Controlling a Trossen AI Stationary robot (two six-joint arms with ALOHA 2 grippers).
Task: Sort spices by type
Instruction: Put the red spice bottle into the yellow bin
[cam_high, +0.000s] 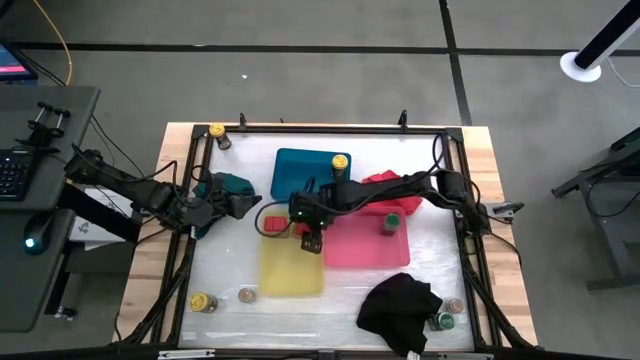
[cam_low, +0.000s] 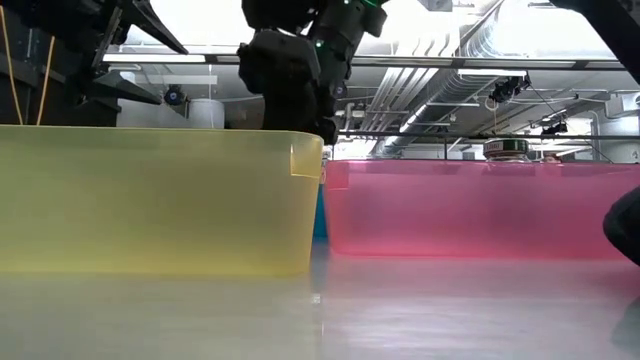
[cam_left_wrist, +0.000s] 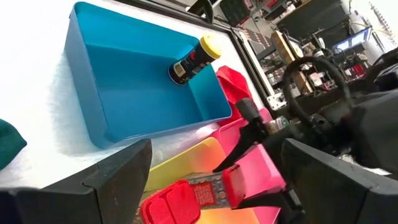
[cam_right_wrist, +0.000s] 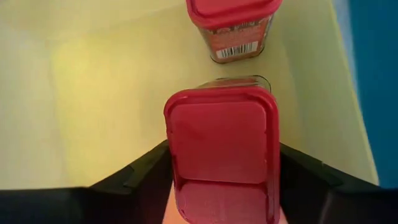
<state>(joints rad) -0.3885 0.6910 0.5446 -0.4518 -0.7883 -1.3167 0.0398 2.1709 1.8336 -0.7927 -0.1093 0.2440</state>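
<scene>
The red-lidded spice jar (cam_right_wrist: 224, 149) sits between the fingers of the right gripper (cam_high: 312, 238), over the yellow tray (cam_high: 290, 262), at the tray's corner nearest the pink tray (cam_high: 365, 245). The fingers flank the square lid closely; whether they press it or have just let go cannot be told. The jar looks small, light and rigid — a smooth plastic lid likely to slip, so the flat lid sides are the best hold. Just beyond it a second red-lidded jar (cam_right_wrist: 231, 28) lies on the yellow floor. Farther off, the blue tray (cam_left_wrist: 146, 81) holds a yellow-lidded jar (cam_left_wrist: 194, 59) standing upright. The left gripper (cam_high: 235, 205) waits over the tabletop (cam_high: 340, 300), fingers spread and empty.
</scene>
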